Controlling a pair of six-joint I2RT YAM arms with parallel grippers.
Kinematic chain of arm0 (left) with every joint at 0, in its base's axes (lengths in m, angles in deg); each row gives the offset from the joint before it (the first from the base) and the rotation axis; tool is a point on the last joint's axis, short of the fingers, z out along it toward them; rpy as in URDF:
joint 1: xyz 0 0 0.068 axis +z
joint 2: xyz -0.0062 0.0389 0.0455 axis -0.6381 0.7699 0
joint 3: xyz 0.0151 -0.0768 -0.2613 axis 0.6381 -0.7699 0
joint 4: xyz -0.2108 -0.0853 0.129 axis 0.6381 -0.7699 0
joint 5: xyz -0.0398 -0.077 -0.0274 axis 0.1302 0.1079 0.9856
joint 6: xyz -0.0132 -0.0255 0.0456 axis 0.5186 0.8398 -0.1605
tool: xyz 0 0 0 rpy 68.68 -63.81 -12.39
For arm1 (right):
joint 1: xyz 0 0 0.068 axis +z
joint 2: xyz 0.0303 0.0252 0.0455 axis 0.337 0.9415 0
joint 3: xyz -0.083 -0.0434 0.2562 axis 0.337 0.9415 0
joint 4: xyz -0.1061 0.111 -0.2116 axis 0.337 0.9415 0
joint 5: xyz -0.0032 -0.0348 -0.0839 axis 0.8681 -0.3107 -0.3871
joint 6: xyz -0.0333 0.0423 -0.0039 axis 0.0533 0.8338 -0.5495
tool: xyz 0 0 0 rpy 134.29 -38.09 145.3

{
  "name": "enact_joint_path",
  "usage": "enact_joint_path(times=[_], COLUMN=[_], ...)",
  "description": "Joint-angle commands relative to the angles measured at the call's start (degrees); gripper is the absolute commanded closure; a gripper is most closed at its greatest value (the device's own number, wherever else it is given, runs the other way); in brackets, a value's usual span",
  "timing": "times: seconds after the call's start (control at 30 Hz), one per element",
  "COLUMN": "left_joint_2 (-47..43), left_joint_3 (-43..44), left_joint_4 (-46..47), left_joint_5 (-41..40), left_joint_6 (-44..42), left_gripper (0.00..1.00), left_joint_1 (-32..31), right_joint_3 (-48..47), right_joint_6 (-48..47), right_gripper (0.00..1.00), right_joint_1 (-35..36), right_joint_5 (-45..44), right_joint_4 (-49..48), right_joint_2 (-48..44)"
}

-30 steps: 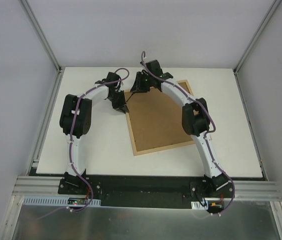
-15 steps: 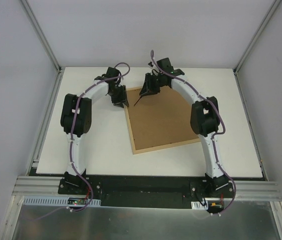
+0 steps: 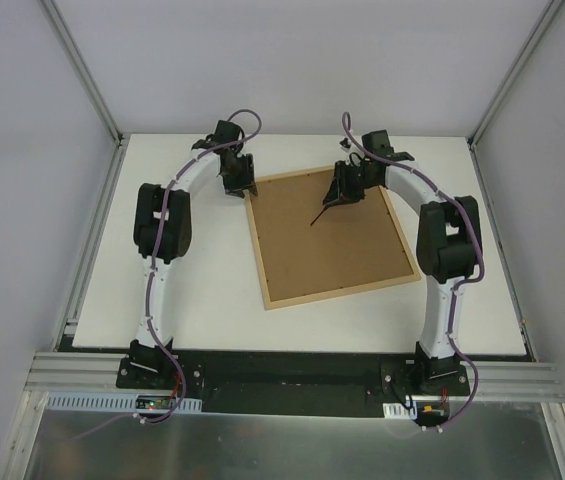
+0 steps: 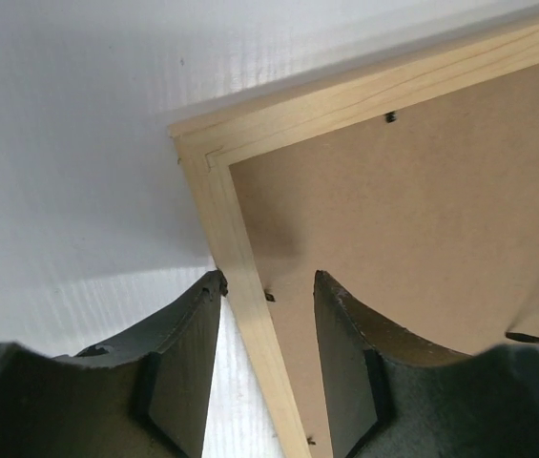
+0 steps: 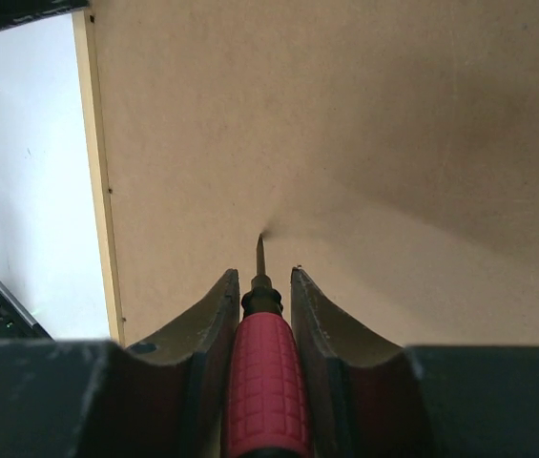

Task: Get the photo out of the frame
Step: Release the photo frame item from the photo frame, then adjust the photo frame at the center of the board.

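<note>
While the frame (image 3: 256,250) lies back-up on the table (image 3: 182,300), turned slightly, the photo hidden under its brown board (image 3: 332,250), we hold the left gripper (image 4: 269,286) part-open and empty astride its left rail by the far corner; the right gripper (image 5: 261,279), further in over the board, clamps a red-handled screwdriver (image 5: 264,382)

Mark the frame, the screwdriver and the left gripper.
frame (image 3: 347,255): top view, brown back panel.
screwdriver (image 5: 267,382): right wrist view, red handle.
left gripper (image 4: 269,286): left wrist view, midway between fingertips.
</note>
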Motion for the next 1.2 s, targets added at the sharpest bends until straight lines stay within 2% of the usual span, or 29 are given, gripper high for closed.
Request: enact_joint_path(times=[0.0, 0.4, 0.83, 1.03, 1.17], left_joint_2=[0.87, -0.63, 0.17, 0.78, 1.48], left_joint_3=[0.24, -2.49, 1.90, 2.52, 3.14], left_joint_4=[-3.74, -5.58, -6.20, -6.20, -6.20], left_joint_5=[-1.96, -7.49, -11.36, -11.19, -10.04], left_joint_6=[-0.96, -0.52, -0.52, -0.43, -0.35], left_gripper=[0.58, 0.63, 0.66, 0.72, 0.90], left_joint_1=[-0.92, -2.86, -2.68, -2.42, -2.33], right_joint_3=[2.61, 7.36, 10.35, 10.97, 11.05], right_joint_6=[-2.19, -1.48, -0.87, -0.78, -0.78], right_gripper=[1.00, 1.00, 1.00, 1.00, 1.00], right_joint_1=[0.16, 0.42, 0.60, 0.77, 1.04], right_joint_5=[-2.04, -3.80, -1.95, -1.60, -1.69], right_joint_4=[-2.80, -5.53, -6.85, -7.02, -7.11], right_joint_2=[-3.46, -6.53, -7.50, -7.50, -7.76])
